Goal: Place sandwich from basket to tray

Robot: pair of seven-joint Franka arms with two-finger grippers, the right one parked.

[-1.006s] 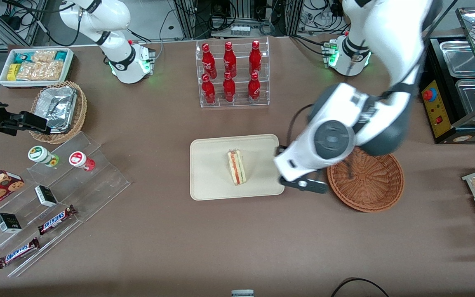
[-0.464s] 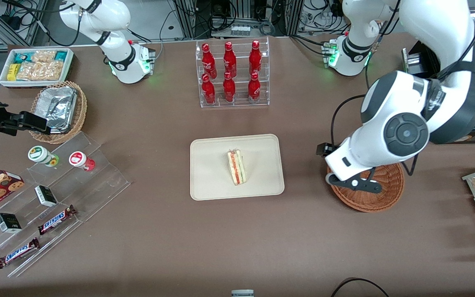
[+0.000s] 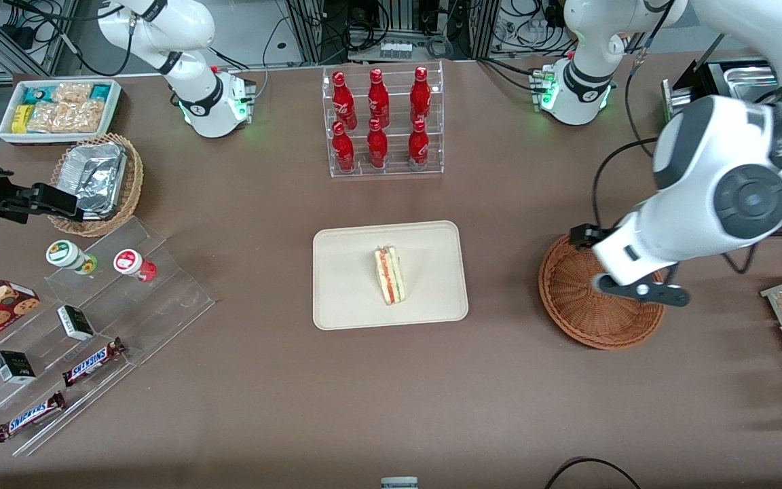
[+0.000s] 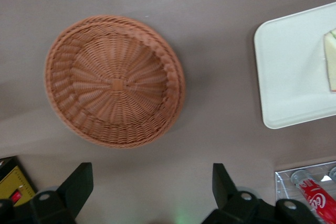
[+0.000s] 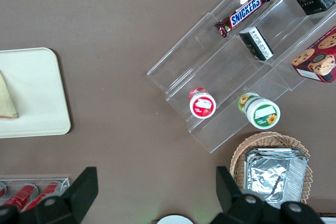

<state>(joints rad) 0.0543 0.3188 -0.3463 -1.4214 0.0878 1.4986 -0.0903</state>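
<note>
One small triangular wedge of pale white bread with red-orange and green filling, the sandwich [image 3: 389,275], lay near the middle of the flat cream-beige rectangular tray [image 3: 337,312]. Its long axis ran from near to far and its striped cut edge faced up. The round reddish-brown woven wicker basket [image 3: 581,319] stood well apart from the tray, toward the working arm's end of the table, and held nothing.

The left arm's gripper [image 3: 642,291] hung above the basket with its fingers [image 4: 79,182] spread wide and nothing between them. From the gripper, the sandwich lay toward the parked arm's end. By my judgement the placing was done, so the coming move called only for drawing the empty arm further away.

The arm's wrist covered part of the basket's rim in the front view. In the left wrist view, the sandwich was cut off at the frame's edge.
</note>
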